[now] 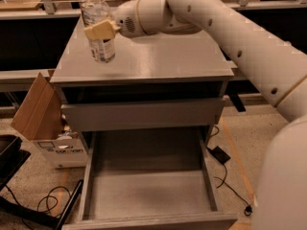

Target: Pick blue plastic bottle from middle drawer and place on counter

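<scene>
No readable text, even on bottle (103, 50) in hand (101, 30) over counter (163, 57).

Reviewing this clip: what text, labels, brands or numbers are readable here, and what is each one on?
Label on the blue plastic bottle: print present, too blurred to read.
White box on the floor, lower left: dark lettering, too blurred to read.
No other text visible.
The gripper grips the bottle over the counter's rear left corner.
</scene>
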### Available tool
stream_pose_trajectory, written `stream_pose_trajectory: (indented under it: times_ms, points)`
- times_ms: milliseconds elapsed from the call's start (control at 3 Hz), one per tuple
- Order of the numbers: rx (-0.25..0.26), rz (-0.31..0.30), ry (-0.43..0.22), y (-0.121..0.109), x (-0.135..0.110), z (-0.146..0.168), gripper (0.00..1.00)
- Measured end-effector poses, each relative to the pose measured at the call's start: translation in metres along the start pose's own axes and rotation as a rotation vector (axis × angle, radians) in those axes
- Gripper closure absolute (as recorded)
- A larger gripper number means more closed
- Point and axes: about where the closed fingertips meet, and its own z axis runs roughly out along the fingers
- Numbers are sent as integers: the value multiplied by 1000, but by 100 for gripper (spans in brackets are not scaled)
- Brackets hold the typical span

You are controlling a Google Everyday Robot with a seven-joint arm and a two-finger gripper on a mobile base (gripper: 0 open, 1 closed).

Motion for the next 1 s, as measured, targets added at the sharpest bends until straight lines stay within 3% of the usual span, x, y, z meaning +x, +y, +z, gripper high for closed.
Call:
stream_pose_trajectory:
  times_ms: [333,667,1000]
  points:
    - [37,-42,33,-17,-1,55,100]
    - [54,-66,88,-37,14,90,100]
    - [42,-42,127,-55,42,112,100]
